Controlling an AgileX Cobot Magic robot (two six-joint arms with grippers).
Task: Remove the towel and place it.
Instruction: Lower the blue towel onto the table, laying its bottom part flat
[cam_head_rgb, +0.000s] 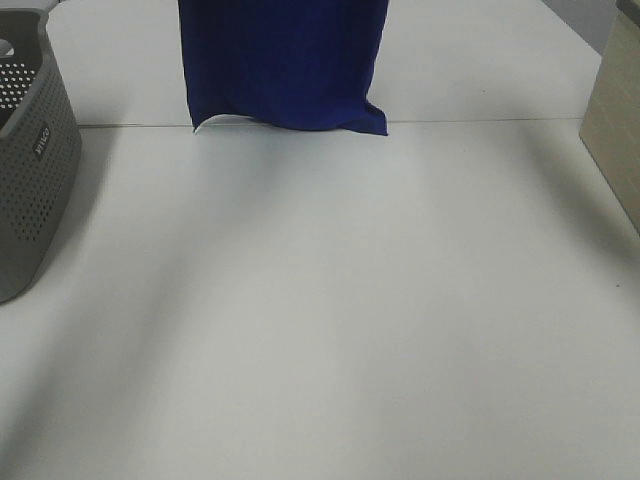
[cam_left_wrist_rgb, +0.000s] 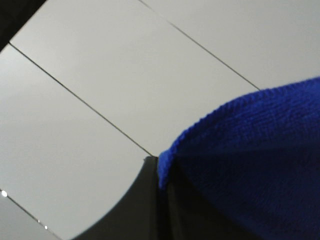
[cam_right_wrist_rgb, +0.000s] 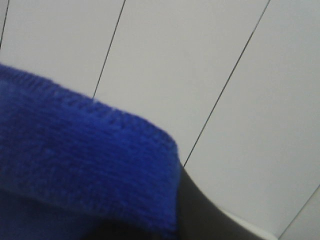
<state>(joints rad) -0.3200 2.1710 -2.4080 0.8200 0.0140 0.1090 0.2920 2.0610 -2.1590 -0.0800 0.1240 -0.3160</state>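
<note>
Exterior high shows your towel (cam_head_rgb: 285, 60) hanging, hem touching the desk (cam_head_rgb: 320, 300). Your left claw (cam_left_wrist_rgb: 159, 200) and right claw (cam_right_wrist_rgb: 200, 215) each clamp its edge.

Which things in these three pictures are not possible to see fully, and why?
- Exterior high: top of the towel, cut off by the upper edge.
- Exterior high: grey basket, cut by the left edge.
- Wrist views: left pincer and right pincer, largely covered by the towel.
</note>
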